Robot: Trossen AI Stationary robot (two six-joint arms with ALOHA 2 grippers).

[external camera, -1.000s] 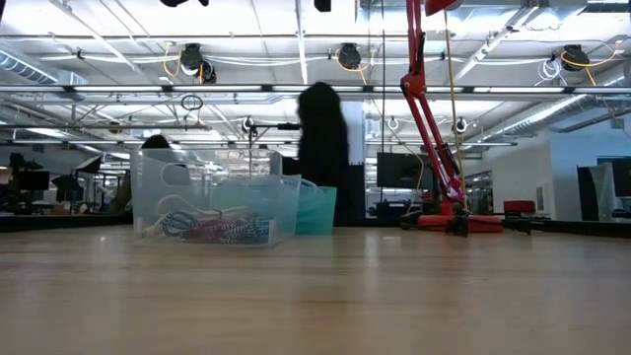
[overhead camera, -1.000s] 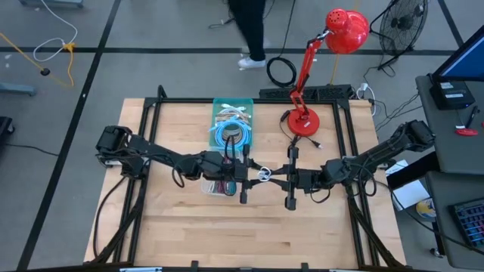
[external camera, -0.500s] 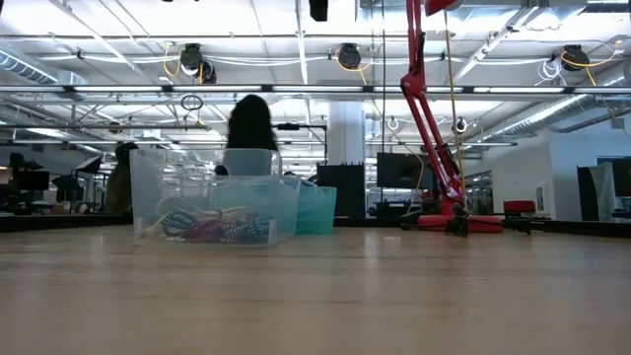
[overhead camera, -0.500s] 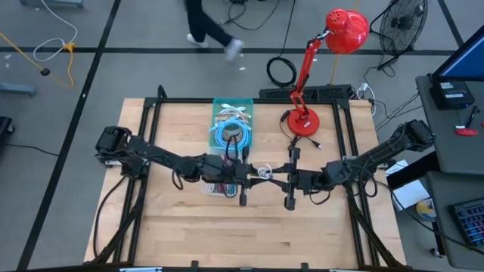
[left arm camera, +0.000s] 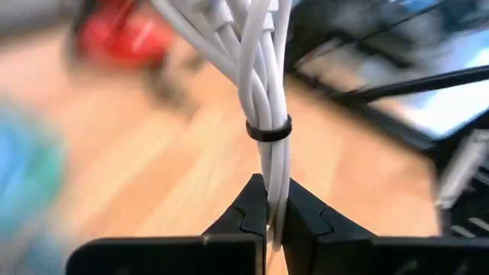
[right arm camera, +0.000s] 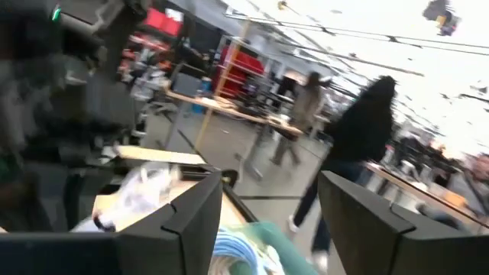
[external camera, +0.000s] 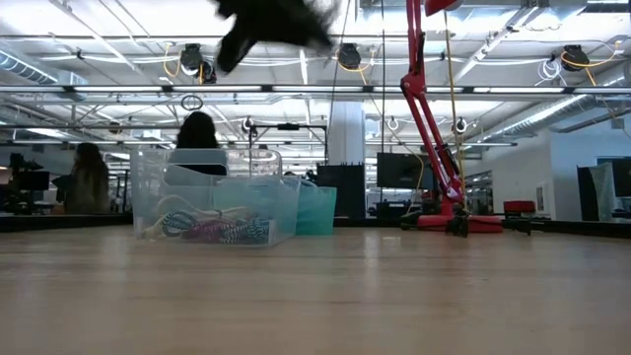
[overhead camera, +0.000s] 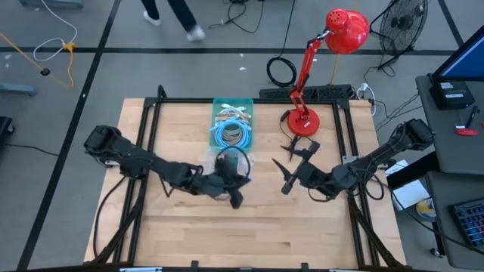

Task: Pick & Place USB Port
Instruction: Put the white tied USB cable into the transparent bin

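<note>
The surface [overhead camera: 189,234] is a wooden top inside a black frame, and most of it is bare, so there is free room for setting things down. At its far edge stands a red lamp [overhead camera: 306,121], out of the way of both arms. Near the middle of the far side are two bins in a row: a teal bin [overhead camera: 231,106] with coiled cables, and nearer the arms a clear bin [external camera: 212,209] that holds more coils, among them a blue coil [overhead camera: 231,136]. They look like the sorted stock for the task. The left gripper [overhead camera: 233,180] is just beside the clear bin, on its near side, and its jaws are clamped together on a white cable [left arm camera: 263,92]. The cable is tied with a black band [left arm camera: 268,128], which keeps the strands as one bundle and makes the narrow pinch enough. The right gripper [overhead camera: 291,177] hovers over the open wood near the lamp base, with its jaws wide apart and nothing between them; I judge it is free because the left arm alone carries the cable.
</note>
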